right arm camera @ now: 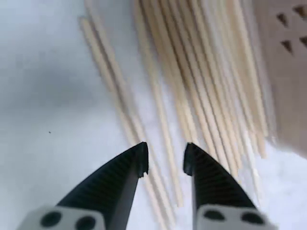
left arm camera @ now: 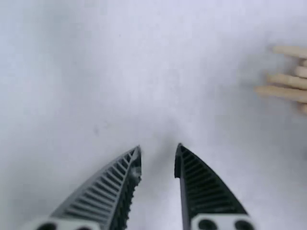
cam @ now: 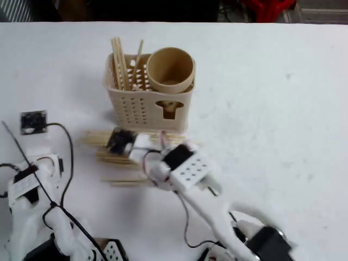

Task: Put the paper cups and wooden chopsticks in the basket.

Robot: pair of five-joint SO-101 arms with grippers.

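Container: cream perforated plastic basket [cam: 147, 106], standing upright at mid-surface.
Already stowed: tan paper cup [cam: 170, 68], upright in the basket's 3 o'clock half; a few sticks [cam: 120, 62] stand on end in its 9 o'clock half.
Outstanding stock: loose pale wooden chopsticks [right arm camera: 192, 86], lying flat on the white surface [cam: 272, 109] at the basket's 6 o'clock, the nearest row just beside its front wall.
Long axis: the loose bundle runs 9 to 3 o'clock in the high view, parallel to the basket's front wall.
Right hand [right arm camera: 164, 160]: directly above the bundle, jaws parted by a narrow gap and holding nothing; one or two sticks run lengthwise under the gap.
Left hand [left arm camera: 157, 160]: over bare surface, jaws narrowly apart, empty; stick ends show well off to one side.
Nearer arm: I judge the right, since its hand sits over the bundle.
Deciding relation: my jaws would close across the sticks' width. From this pick, the basket lies toward 12 o'clock.
Risk: as I read it, a narrow gap may take one stick and nudge its neighbours.
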